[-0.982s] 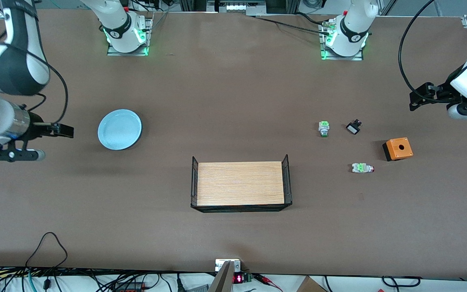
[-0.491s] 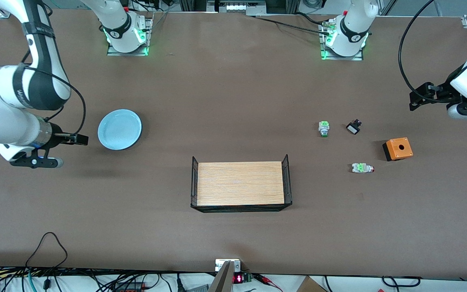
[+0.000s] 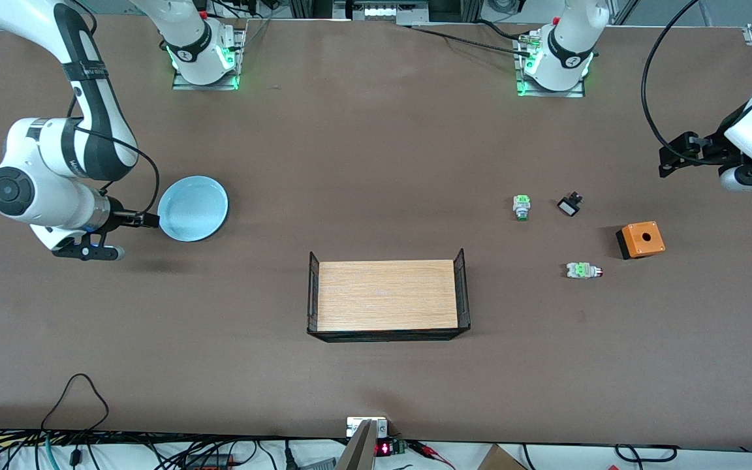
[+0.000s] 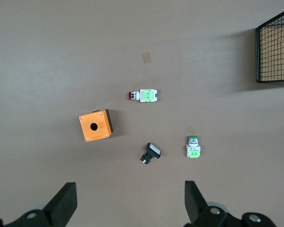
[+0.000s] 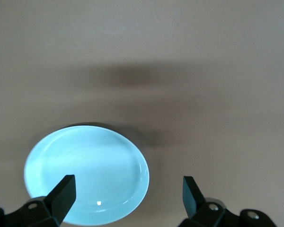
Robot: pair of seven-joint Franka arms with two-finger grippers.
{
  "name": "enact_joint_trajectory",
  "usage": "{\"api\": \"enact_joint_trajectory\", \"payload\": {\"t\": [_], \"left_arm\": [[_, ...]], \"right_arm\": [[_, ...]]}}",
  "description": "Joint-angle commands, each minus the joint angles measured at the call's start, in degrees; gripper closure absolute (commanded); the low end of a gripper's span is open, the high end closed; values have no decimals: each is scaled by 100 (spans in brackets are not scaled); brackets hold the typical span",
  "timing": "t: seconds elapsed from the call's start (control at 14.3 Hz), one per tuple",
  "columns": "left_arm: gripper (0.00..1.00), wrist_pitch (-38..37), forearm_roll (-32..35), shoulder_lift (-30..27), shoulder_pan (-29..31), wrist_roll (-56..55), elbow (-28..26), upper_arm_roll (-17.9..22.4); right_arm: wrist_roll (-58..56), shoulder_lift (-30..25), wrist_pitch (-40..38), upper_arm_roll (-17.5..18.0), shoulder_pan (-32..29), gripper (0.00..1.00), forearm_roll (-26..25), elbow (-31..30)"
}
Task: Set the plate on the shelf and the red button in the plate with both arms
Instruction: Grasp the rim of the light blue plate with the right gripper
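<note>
The red button (image 3: pixel 583 270) lies flat on the counter (image 3: pixel 376 163), its long axis along the counter, cap toward the left arm's end, open room around it. The plate (image 3: pixel 192 208) sits toward the right arm's end, the right hand (image 3: pixel 133 234) spread wide above the table, coming down toward it. The left hand (image 3: pixel 666 163) waits wide open.

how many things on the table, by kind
plate: 1
push-button units: 2, the red button and the green-capped button
small black-and-white part: 1
orange box: 1
wire-sided tray with a wooden floor: 1
total: 6
</note>
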Motion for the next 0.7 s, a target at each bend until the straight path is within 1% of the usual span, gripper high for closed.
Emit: {"api": "enact_joint_trajectory", "payload": {"t": [0.0,0.21,0.35,0.63], "left_arm": [[0,-141,56,29,17,-3,131,-26],[0,-150,56,29,17,-12,140,-35],[0,-150,56,29,8,-12,140,-35],[0,-150,56,28,0,-20,149,-35]], "right_arm": [[-429,-357,773,52,-216,0,-17,-910],[-625,-305,1004,61,-251,0,44,-1236],[-634,-287,1100,70,-251,0,281,-1429],[-652,-156,1574,70,-251,0,299,-1746]]}}
